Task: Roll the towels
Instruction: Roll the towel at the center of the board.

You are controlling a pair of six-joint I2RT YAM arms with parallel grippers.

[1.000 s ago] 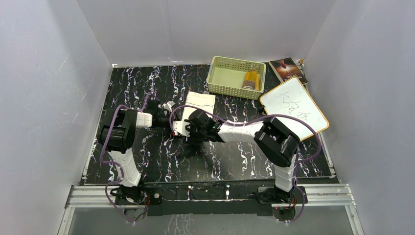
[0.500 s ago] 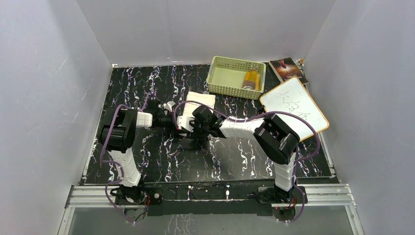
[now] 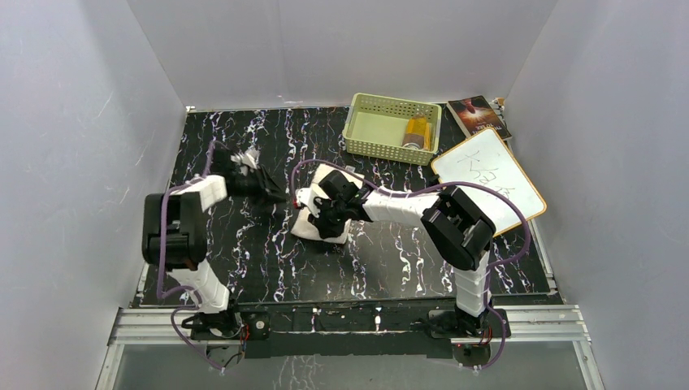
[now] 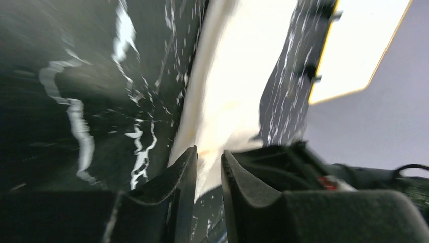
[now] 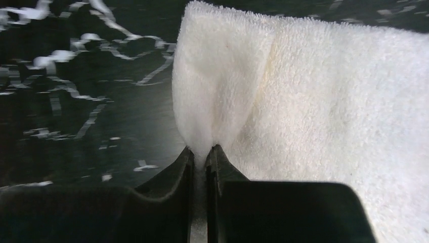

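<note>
Cream towel [image 5: 313, 101], one, in right pincer [image 5: 200, 152]; mustard towel [image 3: 417, 132], one, in basket [image 3: 382, 149]

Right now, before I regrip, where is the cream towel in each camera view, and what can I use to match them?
Top external: cream towel mid-table, partly under the right gripper.
Left wrist: cream towel is a blurred pale strip running down from top centre.
Right wrist: cream towel fills the upper right, a fold pinched by that gripper.
Shared landmark: the black marbled tabletop, in all three.

Handwriting on the white board [image 3: 488, 180] and print on the book [image 3: 478, 115] cannot be read
</note>
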